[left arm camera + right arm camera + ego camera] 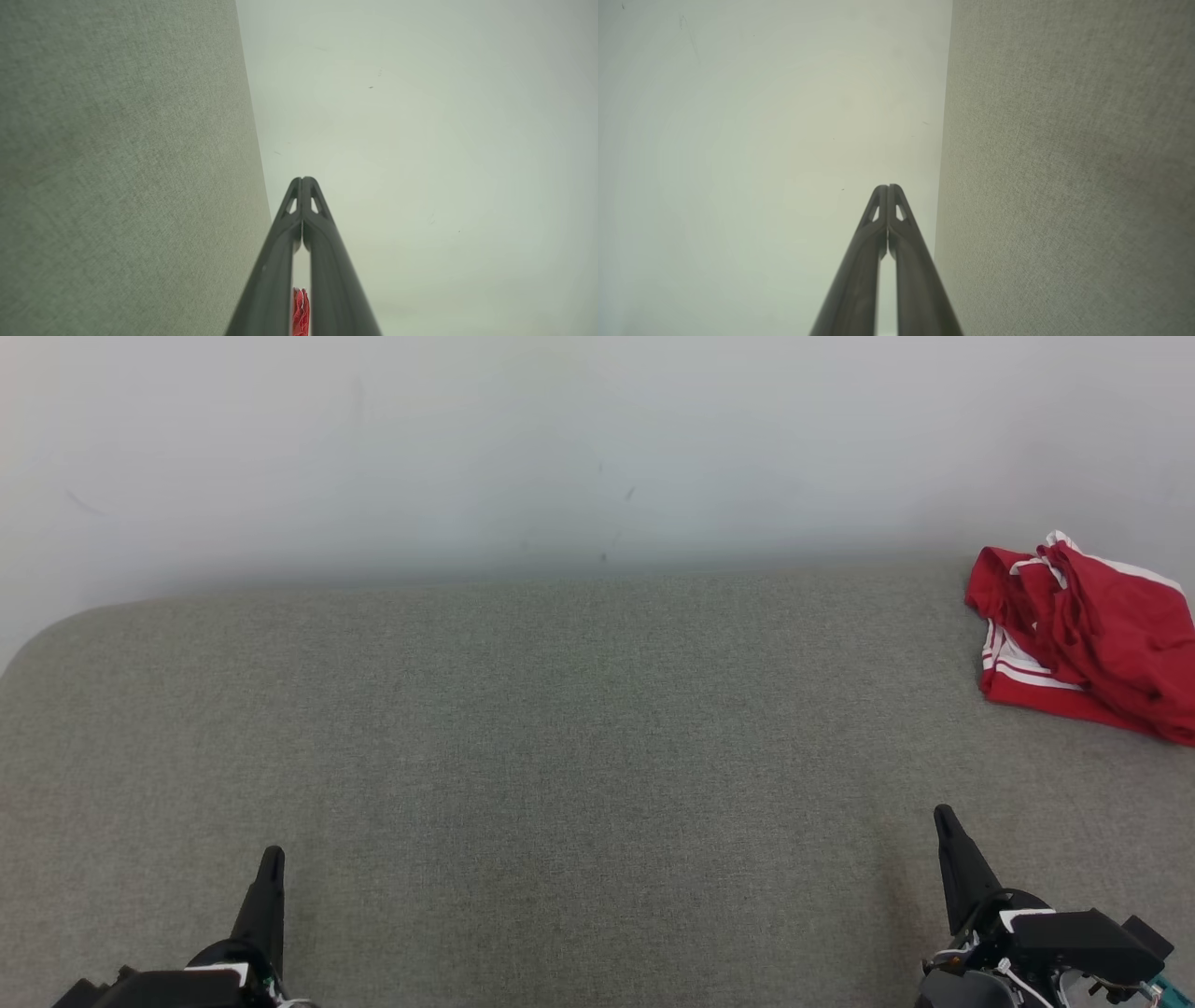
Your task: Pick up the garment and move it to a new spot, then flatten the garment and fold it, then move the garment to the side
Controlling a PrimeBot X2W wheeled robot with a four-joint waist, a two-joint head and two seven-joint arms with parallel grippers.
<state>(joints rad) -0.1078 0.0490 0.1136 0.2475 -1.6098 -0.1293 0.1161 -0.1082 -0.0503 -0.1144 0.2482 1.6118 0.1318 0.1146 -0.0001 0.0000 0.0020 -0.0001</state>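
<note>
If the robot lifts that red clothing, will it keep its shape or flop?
Likely flop: the red garment lies crumpled in soft folds, so it should dangle from wherever it's pinched. It looks thin, probably light. Pushed across the woven grey surface, it may bunch.

I see my left gripper (272, 855) as a long black spike that narrows to a blunt tip. It sits on a round black base with a small white patch (219, 970). My right gripper (943, 814) has the same shape. Behind it there is a black box-like housing (1083, 938), a white label (1022, 917), thin white cables (1013, 978) and a turquoise piece (1156, 992). Close up, the fingers (275, 266) are dark grey and smooth, each with a small triangular hole near the tip.
</note>
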